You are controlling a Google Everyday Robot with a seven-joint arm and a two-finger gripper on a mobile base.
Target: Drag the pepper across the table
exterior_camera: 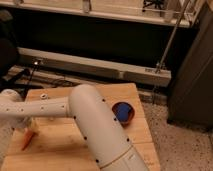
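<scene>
At the far left edge of the table (55,147), your gripper (31,126) hangs low over the wood at the end of the white forearm. Its fingers are spread apart, not pinched on anything. The pepper (28,140) lies directly below the gripper and just toward the near edge. It is a slim orange shape lying flat on the planks, with its upper end right up against the fingertips and its narrow end slanting down and to the left. You cannot tell from this angle whether the fingers actually touch it.

Behind the gripper and slightly to its right, a small pale object (44,95) stands near the far edge of the table, apart from the pepper. From there the arm (95,125) takes up the middle: the forearm reaches right from the gripper to a bend, then the thick upper link drops to the bottom edge of the view and covers much of the tabletop.

Well to the right of the gripper, past the arm, a reddish-brown bowl (123,112) with a blue object in it sits near the right edge of the table. Beyond that edge, a slanted metal pole (172,37) and a dark cabinet (192,75) stand off the table.
</scene>
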